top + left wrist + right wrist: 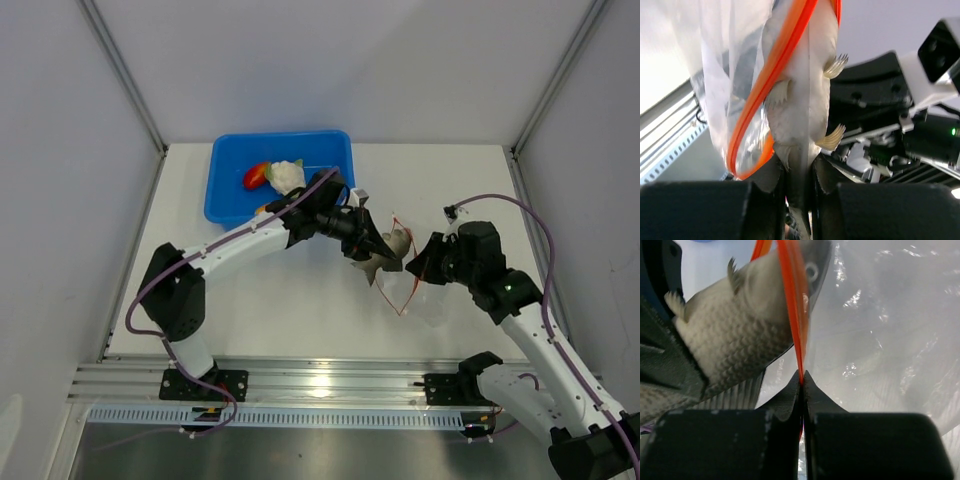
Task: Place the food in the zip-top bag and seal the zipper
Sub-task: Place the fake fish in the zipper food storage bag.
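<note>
Two wrist views: left end effector (799, 172) clamps fish (800, 95), right end effector (802, 385) pinches zipper (794, 315); only overhead shows tub (224, 196) clearly.

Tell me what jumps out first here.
The toy fish at mid-table is clamped by the left end effector, head poking into the zip-top bag. The right end effector pinches the bag's orange zipper. Farther back, cauliflower and red pepper sit in the blue tub.

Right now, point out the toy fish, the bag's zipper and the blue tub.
toy fish (735, 335), right wrist view, on its scaly flank.
zipper (795, 310), right wrist view, mid orange strip.
blue tub (228, 175), top external view, bare left floor.
</note>
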`<action>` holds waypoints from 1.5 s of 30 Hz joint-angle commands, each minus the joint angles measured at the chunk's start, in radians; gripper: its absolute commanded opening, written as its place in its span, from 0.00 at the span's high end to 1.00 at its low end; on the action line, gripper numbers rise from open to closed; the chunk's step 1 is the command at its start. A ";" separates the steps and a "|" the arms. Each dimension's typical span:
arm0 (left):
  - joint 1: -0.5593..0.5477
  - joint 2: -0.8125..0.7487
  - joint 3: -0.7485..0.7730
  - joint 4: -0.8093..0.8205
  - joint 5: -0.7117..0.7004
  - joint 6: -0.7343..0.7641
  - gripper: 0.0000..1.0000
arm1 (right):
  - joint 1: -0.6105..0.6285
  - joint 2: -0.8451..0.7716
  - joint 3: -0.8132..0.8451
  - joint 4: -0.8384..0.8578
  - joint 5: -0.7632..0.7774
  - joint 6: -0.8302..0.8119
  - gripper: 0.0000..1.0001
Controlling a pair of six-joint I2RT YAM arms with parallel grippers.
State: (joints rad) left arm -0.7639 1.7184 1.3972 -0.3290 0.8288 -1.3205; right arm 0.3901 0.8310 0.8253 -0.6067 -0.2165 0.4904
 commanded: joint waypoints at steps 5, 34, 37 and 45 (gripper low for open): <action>-0.020 0.089 0.103 0.057 -0.072 0.047 0.99 | 0.006 0.020 0.023 0.018 -0.034 0.099 1.00; -0.012 0.121 0.141 -0.110 -0.148 0.207 0.99 | 0.003 0.117 0.130 -0.001 -0.037 0.181 1.00; -0.009 0.142 0.186 -0.145 -0.183 0.224 0.99 | 0.003 0.122 0.126 0.002 -0.040 0.227 1.00; -0.005 0.171 0.210 -0.150 -0.241 0.228 0.99 | 0.004 0.131 0.121 -0.007 -0.046 0.322 1.00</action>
State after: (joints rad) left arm -0.7753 1.8820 1.5620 -0.4843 0.6304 -1.1149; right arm 0.3904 0.9581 0.9203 -0.6308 -0.2440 0.7528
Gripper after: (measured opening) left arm 0.180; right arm 0.003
